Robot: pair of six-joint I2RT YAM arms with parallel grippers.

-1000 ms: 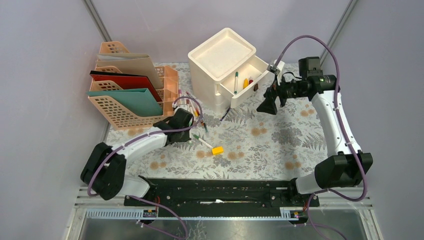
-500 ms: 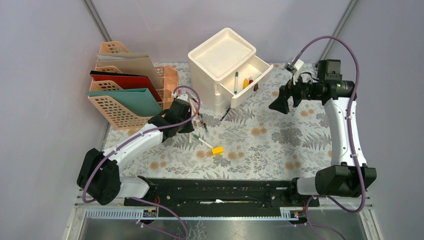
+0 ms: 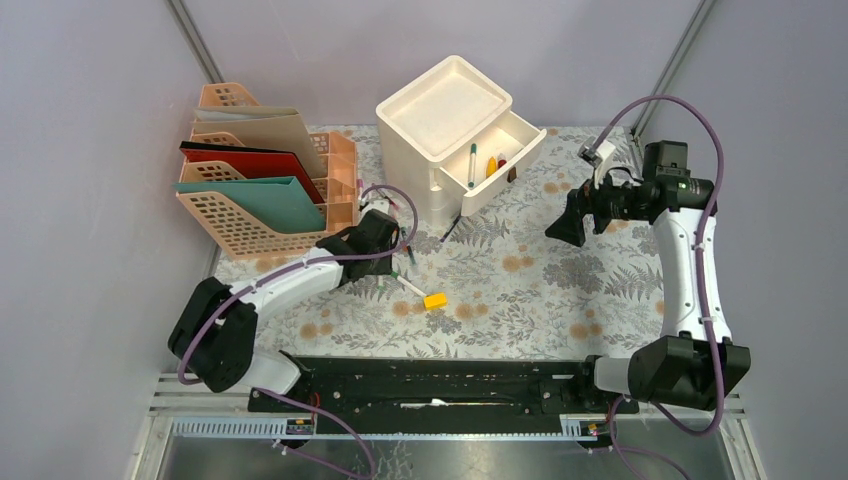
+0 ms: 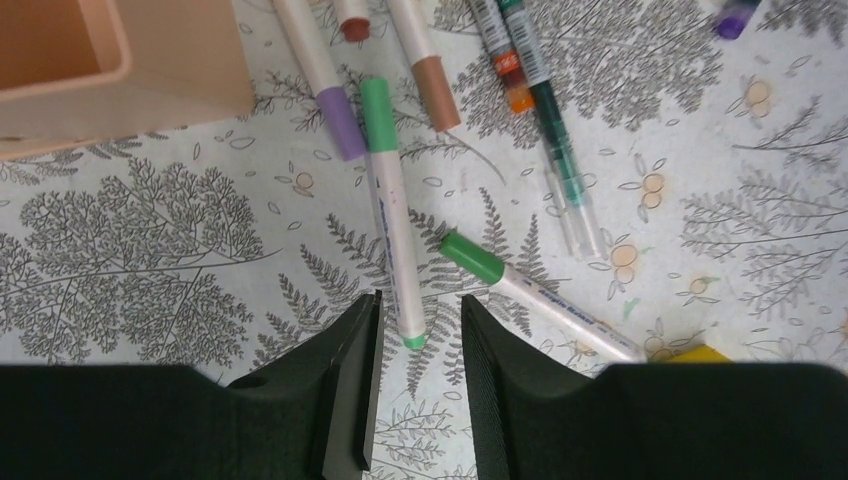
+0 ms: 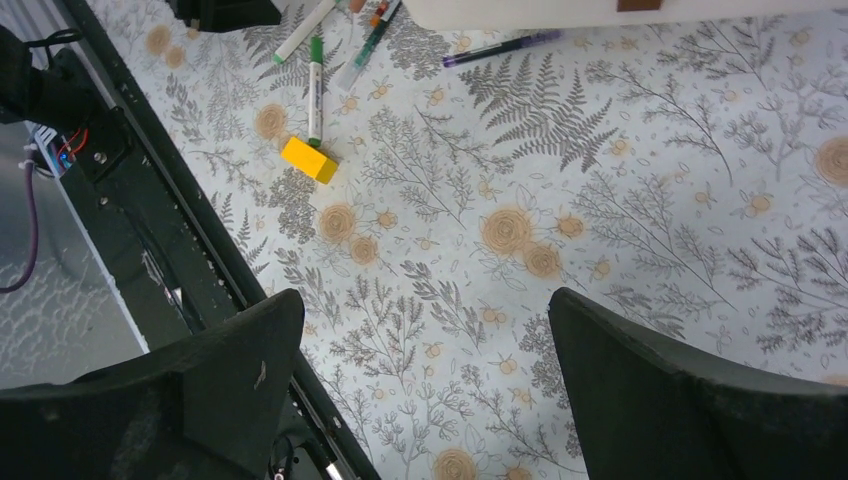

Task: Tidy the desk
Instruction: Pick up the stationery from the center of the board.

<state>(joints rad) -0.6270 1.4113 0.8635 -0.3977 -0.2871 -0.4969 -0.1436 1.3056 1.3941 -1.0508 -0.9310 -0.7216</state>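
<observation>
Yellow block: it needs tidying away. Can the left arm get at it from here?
Probably yes. The yellow block lies in the open on the desk, close to the left fingers, with only a green-capped pen beside it.

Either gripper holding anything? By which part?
Nothing held. The left gripper, jaws apart, hovers above the tail end of the green-capped marker lying on the desk, unclamped. The right gripper is open, empty.

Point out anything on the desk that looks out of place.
Loose markers lie scattered at crossing angles on the desk beside the peach file rack, a yellow block near them. A purple pen lies alone by the white drawer unit, whose drawer stands open.
</observation>
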